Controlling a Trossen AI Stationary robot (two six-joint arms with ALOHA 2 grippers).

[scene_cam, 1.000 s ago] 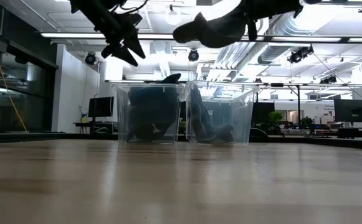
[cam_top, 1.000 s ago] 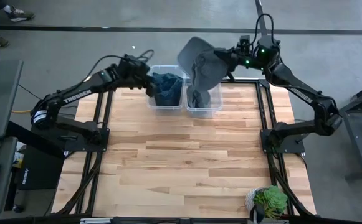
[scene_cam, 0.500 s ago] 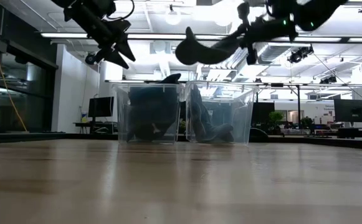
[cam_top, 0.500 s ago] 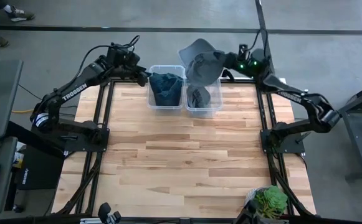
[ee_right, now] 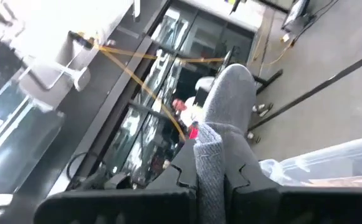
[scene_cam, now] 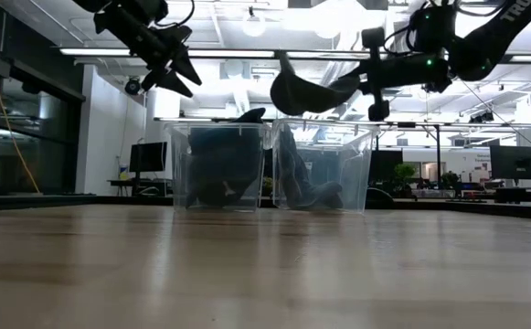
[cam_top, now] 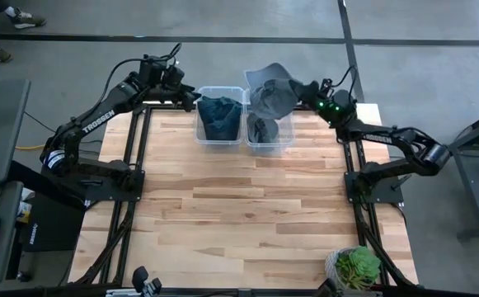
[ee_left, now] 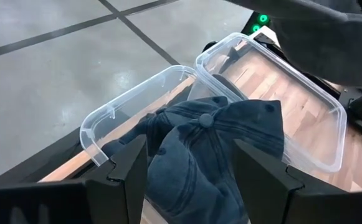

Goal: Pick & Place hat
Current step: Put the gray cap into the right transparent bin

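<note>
A grey hat [cam_top: 270, 92] hangs in the air over the right clear bin [cam_top: 284, 139], held by my right gripper [cam_top: 304, 89]; the low view shows the hat [scene_cam: 303, 91] above that bin's rim. Another dark hat [cam_top: 260, 129] lies inside this bin. The left clear bin [cam_top: 202, 132] holds a dark blue cap [ee_left: 218, 146]. My left gripper [cam_top: 191, 97] is open, in the air beside the left bin's far-left corner; its fingers frame the cap in the left wrist view without touching it. My right gripper pinches the grey hat's edge [ee_right: 209, 163] on the side toward the right arm between its two fingers. The fingers come about level from the table's right. The hat is lifted clear and reaches leftward from the fingers [scene_cam: 372, 75] over the right bin.
The two bins stand side by side at the table's far edge. A green potted plant [cam_top: 356, 266] sits at the near right corner. The bare wooden tabletop [cam_top: 239, 206] stretches between them.
My right gripper has come down with the grey hat, shut on it throughout; the hat now hangs lower, closer above the right bin. My left gripper has drawn away from over the left bin toward the table's far-left corner.
</note>
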